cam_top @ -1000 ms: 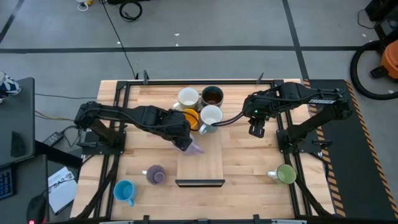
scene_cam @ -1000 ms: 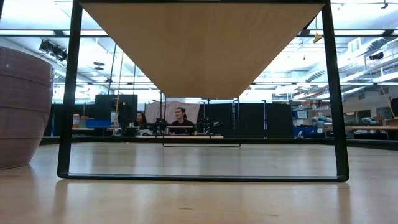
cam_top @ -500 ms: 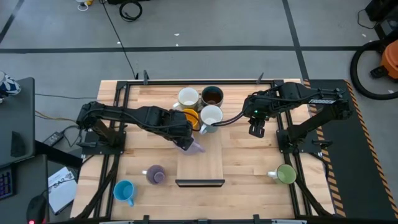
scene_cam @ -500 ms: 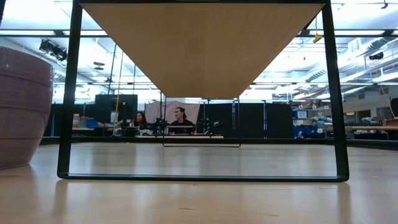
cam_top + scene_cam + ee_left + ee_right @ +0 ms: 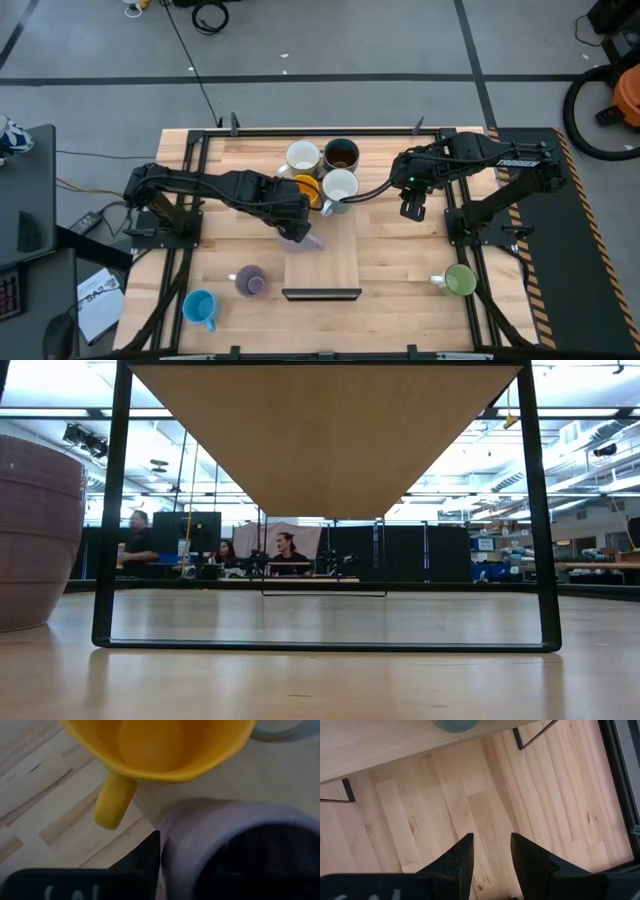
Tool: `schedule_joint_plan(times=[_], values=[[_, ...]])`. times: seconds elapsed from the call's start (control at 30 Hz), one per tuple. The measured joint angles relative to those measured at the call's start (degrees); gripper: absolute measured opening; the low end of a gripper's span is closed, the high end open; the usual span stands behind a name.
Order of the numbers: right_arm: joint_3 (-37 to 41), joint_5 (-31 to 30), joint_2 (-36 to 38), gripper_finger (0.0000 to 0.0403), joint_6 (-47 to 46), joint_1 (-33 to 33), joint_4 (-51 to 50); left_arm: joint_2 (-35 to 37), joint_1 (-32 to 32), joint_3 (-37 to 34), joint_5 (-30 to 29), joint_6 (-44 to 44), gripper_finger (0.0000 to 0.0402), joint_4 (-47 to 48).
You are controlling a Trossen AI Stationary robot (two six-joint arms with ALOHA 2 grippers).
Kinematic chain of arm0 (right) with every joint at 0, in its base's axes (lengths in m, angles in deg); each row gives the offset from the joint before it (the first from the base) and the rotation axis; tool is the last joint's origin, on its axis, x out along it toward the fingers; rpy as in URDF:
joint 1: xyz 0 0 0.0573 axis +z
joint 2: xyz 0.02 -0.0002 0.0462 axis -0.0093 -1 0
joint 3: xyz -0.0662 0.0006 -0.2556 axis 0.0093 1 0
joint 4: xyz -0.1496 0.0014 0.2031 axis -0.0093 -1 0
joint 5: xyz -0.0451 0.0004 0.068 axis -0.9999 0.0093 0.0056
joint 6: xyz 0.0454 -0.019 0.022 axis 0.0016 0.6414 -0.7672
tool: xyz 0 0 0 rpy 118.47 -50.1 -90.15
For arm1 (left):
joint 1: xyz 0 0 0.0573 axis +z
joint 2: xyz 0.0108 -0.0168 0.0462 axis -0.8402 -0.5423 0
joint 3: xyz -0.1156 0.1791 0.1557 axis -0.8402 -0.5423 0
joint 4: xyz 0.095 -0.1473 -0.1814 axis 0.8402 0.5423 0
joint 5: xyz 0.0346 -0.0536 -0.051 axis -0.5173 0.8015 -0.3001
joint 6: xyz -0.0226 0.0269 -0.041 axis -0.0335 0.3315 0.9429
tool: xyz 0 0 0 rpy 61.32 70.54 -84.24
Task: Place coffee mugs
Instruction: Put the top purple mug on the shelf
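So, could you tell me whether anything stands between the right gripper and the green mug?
Nothing visible does. The right gripper hangs over bare wooden table, and the green ceramic mug stands alone near the front right corner.

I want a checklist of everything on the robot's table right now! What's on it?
Surface: wooden table with a raised wooden shelf in the middle.
Job's things: white, dark, orange and white mugs clustered on the shelf; a lavender mug at the left gripper; another lavender mug, a blue mug and a green mug on the table.
Clutter: nothing seen.
Grippers: left gripper at the lavender mug's rim; right gripper open, empty, above bare table.
Cables: black cable on the floor.
Surroundings: people at desks.
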Motion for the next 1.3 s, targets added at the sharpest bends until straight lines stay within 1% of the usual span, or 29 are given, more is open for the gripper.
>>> schedule_joint_plan(times=[0.2, 0.37, 0.43, 0.6, 0.8, 1.1, 1.3], values=[[0.0, 0.0, 0.0, 0.0134, 0.0, 0.0, 0.0, 0.0, 0.0, 0.0, 0.1, 0.1, 0.0139, 0.0], [0.0, 0.0, 0.0, 0.0134, 0.0, 0.0, 0.0, 0.0, 0.0, 0.0, 0.2, 4.3, 0.0161, -0.1], [0.0, 0.0, 0.0, 0.0134, 0.0, 0.0, 0.0, 0.0, 0.0, 0.0, 1.1, 5.8, 0.0165, -0.1], [0.0, 0.0, 0.0, 0.0134, 0.0, 0.0, 0.0, 0.0, 0.0, 0.0, 1.9, 10.5, 0.0167, -0.3], [0.0, 0.0, 0.0, 0.0134, 0.0, 0.0, 0.0, 0.0, 0.0, 0.0, 1.9, 14.5, 0.0167, -2.9], [0.0, 0.0, 0.0, 0.0134, 0.0, 0.0, 0.0, 0.0, 0.4, 0.0, 2.2, 14.4, 0.0167, -3.7], [0.0, 0.0, 0.0, 0.0134, 0.0, 0.0, 0.0, 1.5, 0.3, 0.0, 1.6, 14.1, 0.0167, -3.0]])
